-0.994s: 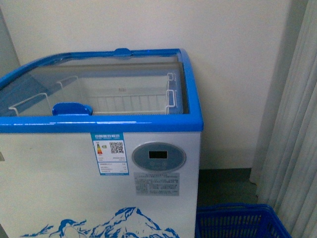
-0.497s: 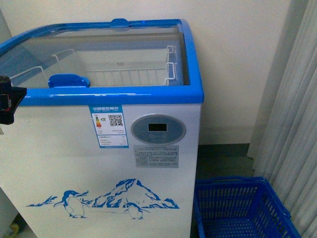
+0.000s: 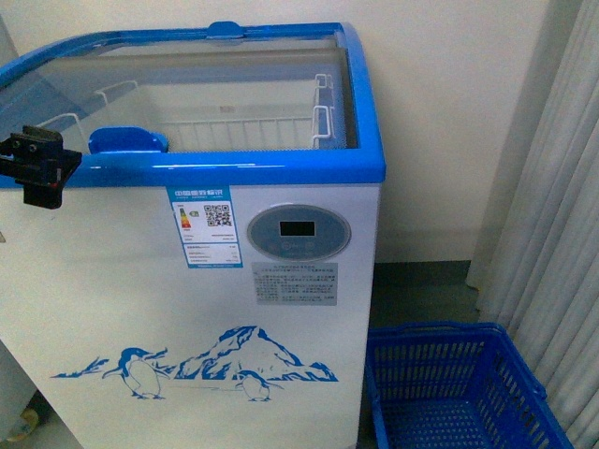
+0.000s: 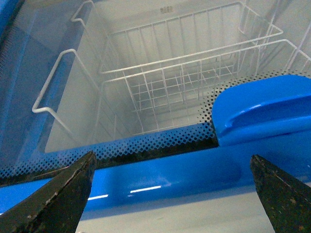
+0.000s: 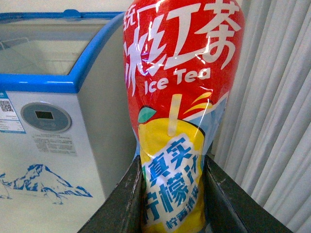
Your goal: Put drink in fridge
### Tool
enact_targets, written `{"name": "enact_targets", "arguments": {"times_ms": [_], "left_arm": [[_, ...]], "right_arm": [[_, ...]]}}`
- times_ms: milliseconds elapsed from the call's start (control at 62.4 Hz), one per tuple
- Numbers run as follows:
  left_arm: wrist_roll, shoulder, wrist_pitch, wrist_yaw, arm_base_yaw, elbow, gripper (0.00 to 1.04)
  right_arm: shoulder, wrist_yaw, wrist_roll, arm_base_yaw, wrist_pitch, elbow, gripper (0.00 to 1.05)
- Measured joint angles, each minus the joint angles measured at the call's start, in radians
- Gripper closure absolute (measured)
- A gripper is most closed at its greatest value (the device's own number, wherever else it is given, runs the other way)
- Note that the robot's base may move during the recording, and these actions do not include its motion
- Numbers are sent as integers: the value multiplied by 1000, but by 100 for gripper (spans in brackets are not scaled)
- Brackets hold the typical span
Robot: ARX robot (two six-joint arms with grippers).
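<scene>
The fridge (image 3: pixel 187 281) is faced, its glass lid (image 3: pixel 84 75) apparently shut over a wire basket (image 3: pixel 323 117). The drink (image 5: pixel 182 73) is held upright outside the fridge, clamped in the right claw (image 5: pixel 172 194). The left claw (image 4: pixel 170 194), spread wide and empty, is placed at the front rim, just short of the lid handle (image 4: pixel 262 109), so it is judged the nearer arm for sliding it.

I see soft, even light and no hard shadows. Just past my left gripper (image 4: pixel 171 162), white glare streaks sit on the rim of the fridge (image 4: pixel 160 177). The drink (image 5: pixel 180 97) in my right gripper (image 5: pixel 171 170) shines. Everything looks a bit fuzzy and grainy.
</scene>
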Motion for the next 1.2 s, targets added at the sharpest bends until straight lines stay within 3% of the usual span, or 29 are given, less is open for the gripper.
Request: {"name": "enact_targets", "arguments": {"times_ms": [738, 1202], "left_arm": [[39, 217, -136, 13, -24, 357, 8], [16, 417, -351, -54, -54, 777, 8]], "right_arm": [[0, 0, 0, 0, 0, 0, 75], [0, 0, 0, 0, 0, 0, 75]]}}
